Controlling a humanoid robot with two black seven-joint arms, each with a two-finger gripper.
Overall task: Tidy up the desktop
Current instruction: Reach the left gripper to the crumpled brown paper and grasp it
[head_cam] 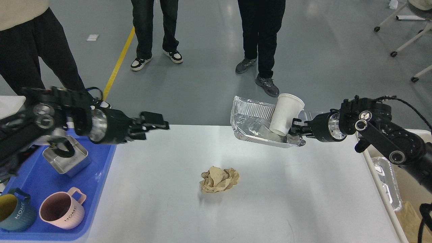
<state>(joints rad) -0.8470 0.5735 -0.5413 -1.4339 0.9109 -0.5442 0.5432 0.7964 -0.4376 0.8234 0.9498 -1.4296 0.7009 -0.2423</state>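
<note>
The white desktop [270, 202] fills the lower view. A crumpled brown paper ball [219, 179] lies near its middle. My right gripper [295, 130] is shut on the near right edge of a foil tray [256, 126], held tilted above the desktop's far edge. A white paper cup [285, 114] leans inside the foil tray. My left gripper [153, 125] reaches in from the left above the desktop's far left part, its fingers parted and empty.
A blue plastic tray [101, 189] at the left holds a steel box [67, 160], a pink mug [62, 209] and a dark teal mug [15, 212]. A cream bin [401, 189] at the right edge holds another foil tray [388, 182]. Several people stand beyond the table.
</note>
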